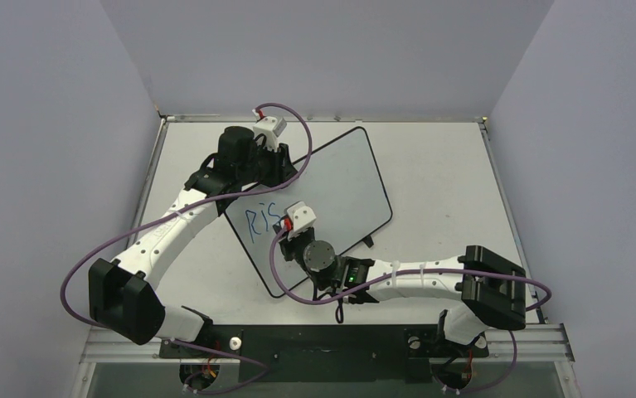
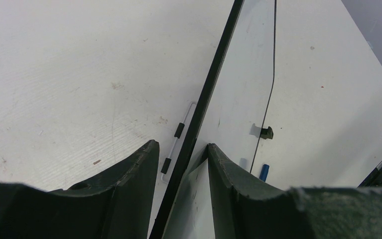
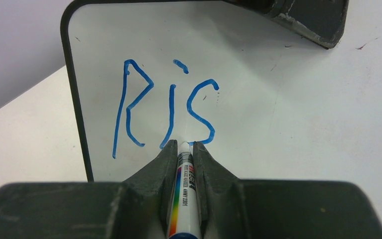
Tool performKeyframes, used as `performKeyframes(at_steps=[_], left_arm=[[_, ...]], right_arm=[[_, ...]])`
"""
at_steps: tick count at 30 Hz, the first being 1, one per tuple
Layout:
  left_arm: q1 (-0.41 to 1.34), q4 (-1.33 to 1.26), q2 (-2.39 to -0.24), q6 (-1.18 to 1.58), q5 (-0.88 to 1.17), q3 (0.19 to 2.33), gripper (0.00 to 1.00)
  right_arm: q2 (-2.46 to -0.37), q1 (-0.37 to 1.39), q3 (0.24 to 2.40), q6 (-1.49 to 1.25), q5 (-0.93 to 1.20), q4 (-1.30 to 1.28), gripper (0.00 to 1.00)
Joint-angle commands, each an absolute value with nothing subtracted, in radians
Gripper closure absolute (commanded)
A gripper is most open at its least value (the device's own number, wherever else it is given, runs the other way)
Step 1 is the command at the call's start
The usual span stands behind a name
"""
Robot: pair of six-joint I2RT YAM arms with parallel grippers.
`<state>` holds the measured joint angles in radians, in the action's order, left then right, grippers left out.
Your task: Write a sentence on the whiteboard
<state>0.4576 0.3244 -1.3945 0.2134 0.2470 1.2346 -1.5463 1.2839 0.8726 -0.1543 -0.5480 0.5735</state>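
The whiteboard (image 1: 339, 182) stands tilted at the table's middle, showing its glossy face (image 3: 303, 99). Blue letters "Ris" (image 3: 164, 104) are at its upper left and also show in the top view (image 1: 259, 220). My right gripper (image 3: 184, 144) is shut on a white marker (image 3: 185, 199) with a rainbow stripe. The marker's tip touches the board at the bottom of the "s". In the top view the right gripper (image 1: 288, 227) sits just right of the letters. My left gripper (image 1: 285, 166) straddles the board's black-framed edge (image 2: 198, 109), one finger on each side (image 2: 179, 145), holding it.
A small blue cylinder (image 2: 264, 172) lies on the table past the board's far edge. A black foot (image 2: 266, 132) sticks out at the board's edge and shows in the top view (image 1: 370, 241). A white wire stand (image 2: 179, 130) sits behind the board. Grey walls enclose the table.
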Motion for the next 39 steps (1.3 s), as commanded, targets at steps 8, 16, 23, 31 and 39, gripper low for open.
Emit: performKeyframes(at_steps=[8, 16, 23, 31, 39], left_arm=[[0.462, 0.239, -1.339, 0.196, 0.207, 1.259, 1.0], [0.467, 0.24, -1.336, 0.194, 0.199, 1.257, 1.0], [0.473, 0.242, -1.341, 0.191, 0.196, 1.257, 1.0], [0.474, 0.242, -1.342, 0.19, 0.192, 1.258, 1.0], [0.477, 0.242, -1.342, 0.188, 0.187, 1.257, 1.0]], right_arm=[[-1.403, 1.289, 0.807, -0.126, -0.556, 0.722, 1.0], [-1.401, 1.266, 0.798, -0.109, -0.599, 0.733, 1.0], [-1.425, 1.23, 0.806, -0.127, -0.588, 0.734, 1.0], [-1.45, 1.204, 0.813, -0.167, -0.545, 0.747, 1.0], [-1.471, 1.203, 0.811, -0.198, -0.506, 0.769, 1.0]])
